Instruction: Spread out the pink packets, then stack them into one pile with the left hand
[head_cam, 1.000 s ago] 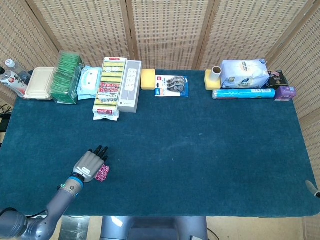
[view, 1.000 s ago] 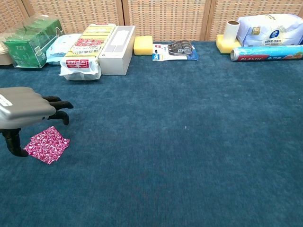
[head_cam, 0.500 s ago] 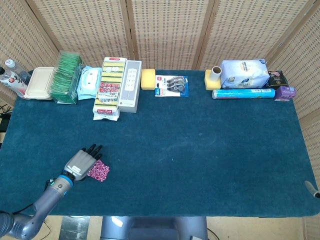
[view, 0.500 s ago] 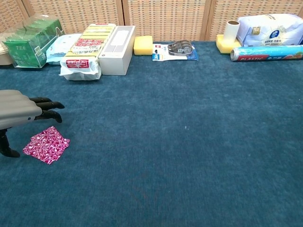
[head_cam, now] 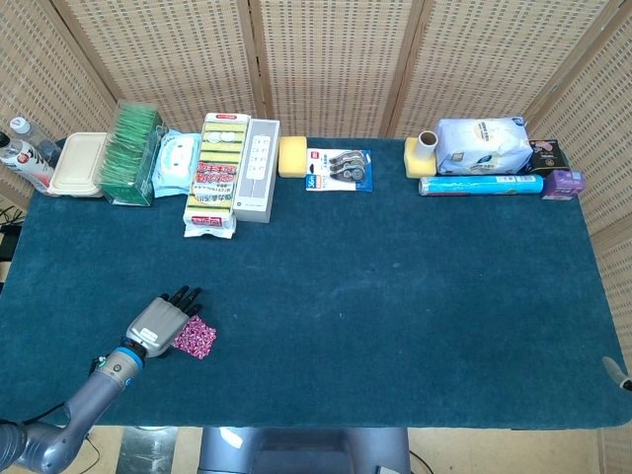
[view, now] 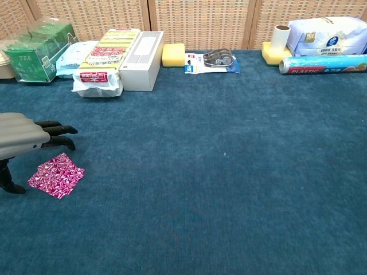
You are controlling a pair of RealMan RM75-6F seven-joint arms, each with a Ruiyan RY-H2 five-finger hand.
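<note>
Left hand (head_cam: pixel 158 323): low over the cloth (view: pixel 229 189) at the near left of the table, palm down, fingers (view: pixel 56 129) stretched forward and a little apart, thumb hanging below. Holds nothing; no contact with the packets can be made out in either view.

Packets (view: pixel 56 174): just right of and below the hand, flat on the cloth, beside the thumb. Pink and white pattern, roughly square, one corner towards the robot. They read as at least two overlapping packets, askew; how many lie there in all cannot be told, and no separate packets show elsewhere. By that, the stack looks made or nearly so.

Handling, as a judgement: thin, light, soft sachets with a glossy, probably slippery wrapper. They lie flush on the napped cloth, so there is no edge to get under from above. Best taken at a free corner or the right edge, pinched between thumb and a finger, or pressed from above and slid. Light pressure only; a hard push may fan the stack apart. Not fragile.

Further out: ahead of the hand, along the far edge, a tea box (view: pixel 31 50), a wipes pack (view: pixel 73 56), a sponge pack (view: pixel 103 60) and a white box (view: pixel 142 60).

Right hand: only a tip seen, at the right edge of the head view.
</note>
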